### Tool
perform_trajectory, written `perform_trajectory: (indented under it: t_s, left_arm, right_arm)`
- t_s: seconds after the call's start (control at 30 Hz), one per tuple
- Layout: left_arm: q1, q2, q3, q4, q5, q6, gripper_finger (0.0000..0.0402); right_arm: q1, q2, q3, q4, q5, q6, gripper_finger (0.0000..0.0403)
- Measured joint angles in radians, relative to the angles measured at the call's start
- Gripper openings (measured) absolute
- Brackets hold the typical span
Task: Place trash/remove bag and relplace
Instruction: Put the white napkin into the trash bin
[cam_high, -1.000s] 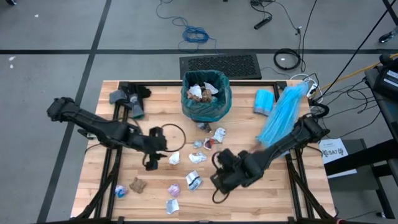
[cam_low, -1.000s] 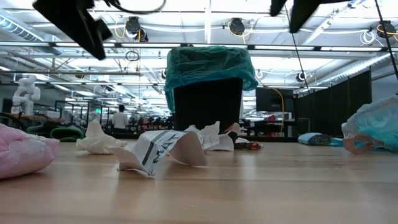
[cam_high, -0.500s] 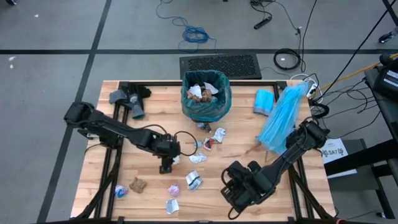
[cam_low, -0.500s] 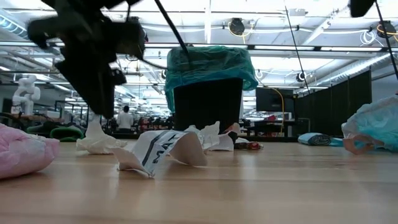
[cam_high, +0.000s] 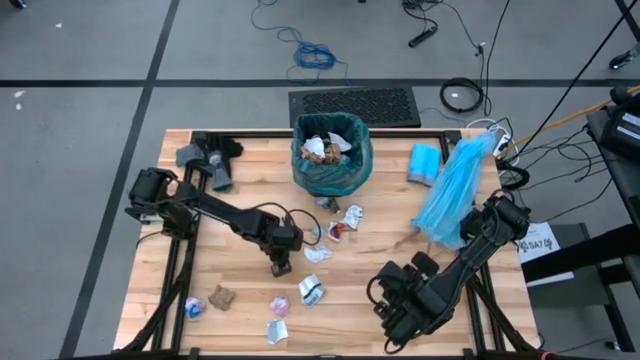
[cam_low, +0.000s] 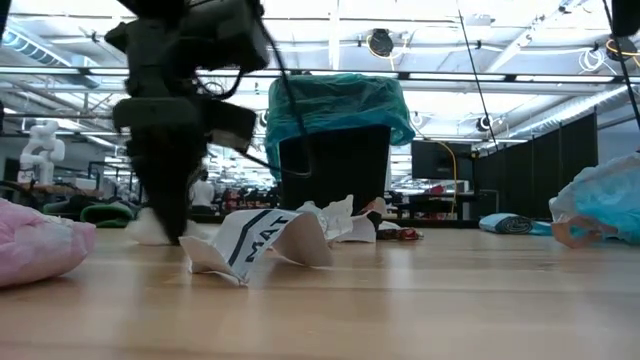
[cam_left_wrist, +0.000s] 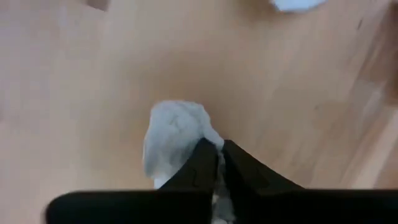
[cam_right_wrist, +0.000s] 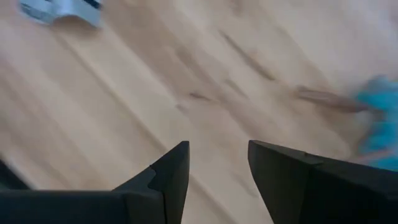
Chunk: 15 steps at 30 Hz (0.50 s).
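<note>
The trash lies as small crumpled scraps on the wooden table, among them a white wad (cam_left_wrist: 174, 134), a printed wrapper (cam_high: 311, 290) and a brown wad (cam_high: 221, 297). More scraps fill the black bin (cam_low: 335, 170), which is lined with the teal bag (cam_high: 331, 152) and stands at the far middle. My left gripper (cam_high: 280, 266) is down at the table's middle, shut on the white wad (cam_low: 148, 228). My right gripper (cam_high: 392, 322) hovers open over the near right part of the table with nothing between its fingers (cam_right_wrist: 168, 174). My left gripper pinches the near side of the white wad (cam_left_wrist: 205, 144) between its two shut fingers (cam_left_wrist: 202, 165). The fingers come from above, pointing steeply down. The wad sits on the table, most of it sticking out beyond the fingertips.
A sky-blue plastic bag (cam_high: 455, 190) and a blue roll (cam_high: 424, 162) lie at the far right. A grey object (cam_high: 205, 160) sits at the far left. A printed wrapper (cam_low: 255, 240) lies in front of the bin. Bare wood shows under the right gripper.
My left gripper has come down toward the table's right, onto the white wad at the middle, and has rolled a little. My right gripper has drifted toward the near right corner, staying high above the table.
</note>
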Motion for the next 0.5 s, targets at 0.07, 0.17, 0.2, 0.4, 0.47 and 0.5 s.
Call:
perform_trajectory:
  t_s: [0.07, 0.17, 0.2, 0.4, 0.47, 0.5]
  left_arm:
    - [-0.007, -0.03, 0.034, -0.015, -0.033, -0.04, 0.0013]
    - [-0.014, -0.1, 0.119, -0.05, -0.098, -0.091, 0.0006]
    - [-0.02, -0.121, 0.143, -0.088, -0.124, -0.1, 0.0006]
    - [-0.055, -0.219, 0.338, -0.229, -0.259, -0.144, 0.0003]
    - [-0.06, -0.238, 0.405, -0.247, -0.295, -0.145, 0.0003]
    - [-0.06, -0.243, 0.433, -0.259, -0.31, -0.144, 0.0002]
  right_arm:
    - [0.002, -0.002, -0.018, -0.05, 0.0, -0.008, 0.0155]
    - [0.008, -0.004, -0.068, -0.039, 0.001, -0.045, 0.0155]
    - [0.008, -0.004, -0.089, -0.018, 0.0, -0.064, 0.0155]
    - [0.016, -0.015, -0.242, 0.203, -0.005, -0.168, 0.0155]
    - [0.015, -0.041, -0.302, 0.273, -0.009, -0.198, 0.0155]
    - [0.015, -0.058, -0.333, 0.313, -0.008, -0.204, 0.0155]
